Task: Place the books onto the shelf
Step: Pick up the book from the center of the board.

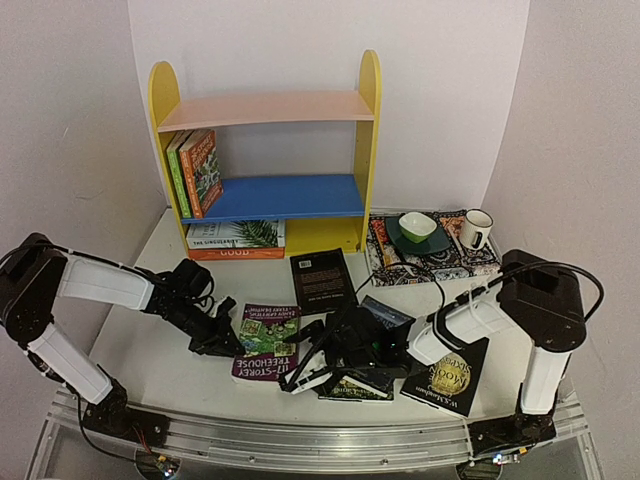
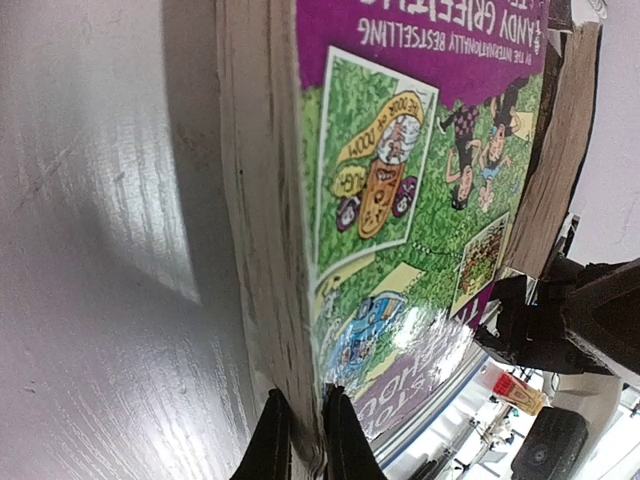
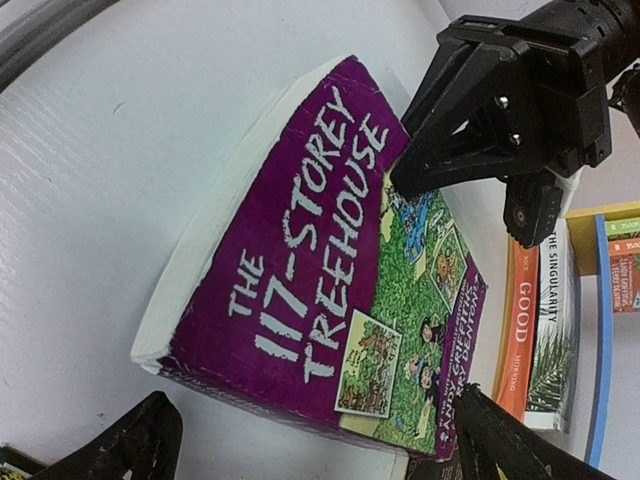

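Left claw (image 2: 305, 448) looks clamped on purple book (image 1: 265, 340) edge, right claw (image 3: 320, 445) wide apart; thin grip, lift slow, w/o twisting.

left arm (image 1: 105, 283) low, jaws pinched | right arm (image 1: 470, 322) low, jaws wide

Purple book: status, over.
Left gripper shut on edge of purple book. Right gripper open, straddling its other end. Black book lies between it and shelf.
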